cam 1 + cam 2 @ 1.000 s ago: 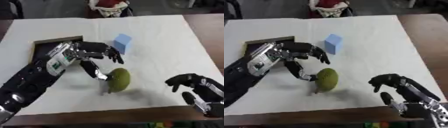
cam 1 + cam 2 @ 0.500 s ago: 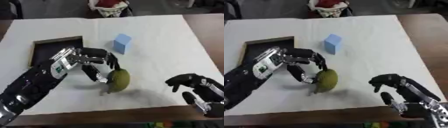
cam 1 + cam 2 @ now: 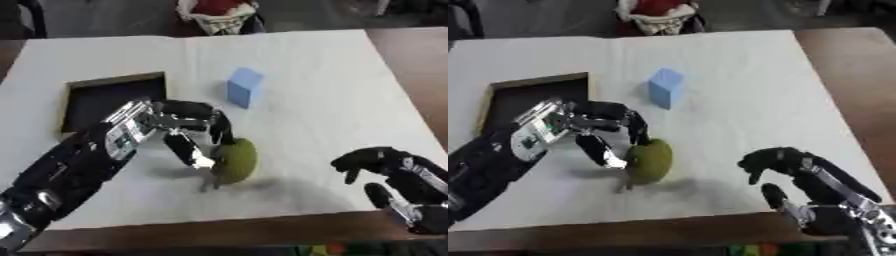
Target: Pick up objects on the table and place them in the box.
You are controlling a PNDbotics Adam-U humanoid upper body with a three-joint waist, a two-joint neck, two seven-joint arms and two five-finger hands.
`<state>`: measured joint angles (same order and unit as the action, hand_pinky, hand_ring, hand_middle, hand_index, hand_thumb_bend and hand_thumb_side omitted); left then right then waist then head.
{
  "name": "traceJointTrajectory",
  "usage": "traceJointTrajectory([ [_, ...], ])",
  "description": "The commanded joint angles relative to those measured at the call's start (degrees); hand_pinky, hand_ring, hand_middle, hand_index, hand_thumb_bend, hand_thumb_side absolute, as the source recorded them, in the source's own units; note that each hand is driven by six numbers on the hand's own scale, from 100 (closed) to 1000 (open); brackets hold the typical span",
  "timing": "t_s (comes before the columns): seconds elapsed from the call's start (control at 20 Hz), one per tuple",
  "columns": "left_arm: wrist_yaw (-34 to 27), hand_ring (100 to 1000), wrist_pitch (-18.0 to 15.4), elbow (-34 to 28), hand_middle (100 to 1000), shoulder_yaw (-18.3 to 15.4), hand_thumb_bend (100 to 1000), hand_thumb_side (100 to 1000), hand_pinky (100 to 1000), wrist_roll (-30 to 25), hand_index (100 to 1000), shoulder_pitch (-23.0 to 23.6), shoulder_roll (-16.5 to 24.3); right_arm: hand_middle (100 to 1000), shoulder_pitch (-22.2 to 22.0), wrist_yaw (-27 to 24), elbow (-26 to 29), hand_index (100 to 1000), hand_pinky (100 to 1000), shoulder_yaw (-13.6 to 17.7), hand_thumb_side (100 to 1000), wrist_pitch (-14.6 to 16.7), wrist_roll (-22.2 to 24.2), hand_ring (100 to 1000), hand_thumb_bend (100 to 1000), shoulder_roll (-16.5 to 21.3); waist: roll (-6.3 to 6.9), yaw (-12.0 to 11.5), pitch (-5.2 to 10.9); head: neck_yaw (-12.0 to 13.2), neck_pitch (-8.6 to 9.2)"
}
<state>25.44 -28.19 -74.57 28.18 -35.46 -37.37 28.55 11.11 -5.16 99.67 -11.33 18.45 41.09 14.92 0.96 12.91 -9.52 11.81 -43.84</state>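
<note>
The left hand [image 3: 188,131] reaches in from the near left and curls over the green pear-shaped fruit [image 3: 234,160], its fingers [image 3: 219,127] draped over the top and far side while the thumb [image 3: 194,155] presses in low on the left; this pinch from two sides looks like the grasp that must come before any lift, though the fruit appears to sit on the table [image 3: 332,90] with its shadow directly beneath, so I judge it not yet raised. The fruit lies near the middle of the white cloth, toward the near edge. The dark open box [image 3: 109,97], its goal, sits just to the far left, close behind the forearm, so the carry should be short. A light blue cube [image 3: 245,87] stands apart farther back, to the right of the box, waiting its turn. The right hand [image 3: 785,165] rests idle at the near right, fingers loosely bent and holding nothing, kept clear of the working arm.
</note>
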Motion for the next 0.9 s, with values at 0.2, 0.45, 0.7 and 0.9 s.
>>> traceJointTrajectory([
  [0.2, 0.50, 499, -15.96, -0.56, 464, -2.25, 168, 206, 572, -15.71, 625, -0.88, 0.33, 544, 0.71, 0.30, 0.69, 824, 781, 0.33, 470, 0.09, -0.40, 800, 100, 1.16, -0.07, -0.11, 0.83, -0.02, -0.28],
  [0.45, 2.84, 447, -14.68, -0.29, 398, -3.71, 100, 178, 510, -10.07, 548, -0.66, 0.29, 544, 0.74, 0.43, 0.75, 824, 781, 0.43, 470, 0.14, -0.67, 800, 100, 1.16, -0.09, -0.17, 0.84, -0.12, -0.28],
  [0.7, 4.08, 411, -12.93, -1.40, 363, -5.04, 100, 186, 464, -2.16, 515, -0.43, 0.53, 544, 0.71, 0.57, 0.77, 824, 781, 0.50, 470, 0.15, -0.92, 801, 100, 1.15, -0.09, -0.22, 0.85, -0.27, -0.28],
  [0.9, 4.18, 392, -11.81, -3.84, 347, -6.03, 100, 180, 436, 2.02, 500, -0.18, 1.03, 544, 0.67, 0.65, 0.77, 824, 781, 0.54, 470, 0.14, -1.04, 802, 100, 1.14, -0.09, -0.27, 0.82, -0.48, -0.28],
])
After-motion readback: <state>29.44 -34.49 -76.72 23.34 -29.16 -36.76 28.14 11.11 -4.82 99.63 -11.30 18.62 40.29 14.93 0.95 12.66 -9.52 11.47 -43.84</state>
